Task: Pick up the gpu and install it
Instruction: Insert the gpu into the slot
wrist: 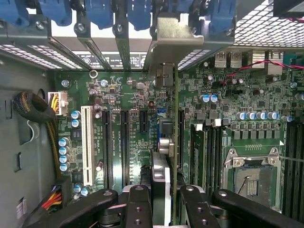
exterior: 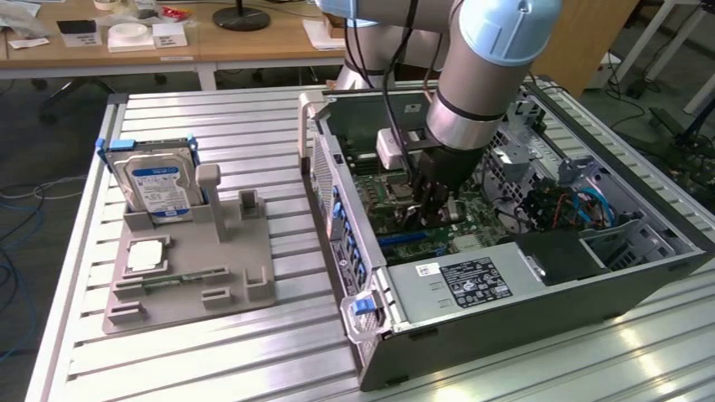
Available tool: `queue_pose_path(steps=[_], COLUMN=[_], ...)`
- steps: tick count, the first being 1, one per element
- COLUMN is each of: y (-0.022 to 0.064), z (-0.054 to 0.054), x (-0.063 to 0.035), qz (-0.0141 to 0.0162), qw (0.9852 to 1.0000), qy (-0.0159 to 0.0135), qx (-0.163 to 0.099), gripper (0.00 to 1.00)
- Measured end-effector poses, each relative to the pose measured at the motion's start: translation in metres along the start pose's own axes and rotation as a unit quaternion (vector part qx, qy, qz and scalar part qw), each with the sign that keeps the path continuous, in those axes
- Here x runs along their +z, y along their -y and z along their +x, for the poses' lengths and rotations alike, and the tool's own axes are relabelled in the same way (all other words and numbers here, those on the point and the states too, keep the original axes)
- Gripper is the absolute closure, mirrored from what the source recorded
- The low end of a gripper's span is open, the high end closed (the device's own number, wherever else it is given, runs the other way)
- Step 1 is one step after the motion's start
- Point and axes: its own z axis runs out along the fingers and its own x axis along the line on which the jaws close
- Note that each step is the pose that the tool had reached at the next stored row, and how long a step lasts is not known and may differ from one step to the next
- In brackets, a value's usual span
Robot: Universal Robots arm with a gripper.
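Arm: the robot arm (exterior: 475, 79) reached down from above into the open computer case (exterior: 525, 293), which lay on its side on the ridged metal surface (exterior: 223, 368).
Gripper: the gripper (exterior: 430, 209) sat low inside the case, just above the green motherboard (exterior: 419, 230).
Fingers: the two black fingers (wrist: 140, 204) were pinching the graphics card (wrist: 164, 156) between them, one on each face of it.
Graphics card: it stood on edge over the motherboard, held upright, its silver end bracket (wrist: 173, 40) up against the row of rear slot openings with blue clips (wrist: 102, 12). It hung over the band of expansion slots, beside the long black slots (wrist: 124, 147) and the white slot (wrist: 87, 145); whether its lower edge was seated in a slot could not be told.
Processor socket: the empty socket (wrist: 251, 178) lay to one side of the card, with memory slots (wrist: 209, 152) between them.
Power supply: the grey box with a black label (exterior: 475, 280) filled the near end of the case.
Parts stand: a grey holder (exterior: 190, 268) stood on the surface on the exterior view's left, well apart from the case.
Hard drive: a silver drive with a blue and white label (exterior: 156, 184) stood upright in the holder.
Memory stick: a narrow green stick (exterior: 167, 280) stood on its long edge in the holder, near a small square chip (exterior: 146, 255).
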Motion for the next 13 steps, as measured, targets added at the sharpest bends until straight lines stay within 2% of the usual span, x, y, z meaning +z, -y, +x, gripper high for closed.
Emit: queue_pose_path(steps=[13], y=[-0.0033], z=[0.0006], x=[0.0043], qz=[-0.0007], qw=[1.0000], qy=[-0.0002], qx=[0.000], gripper=[0.72])
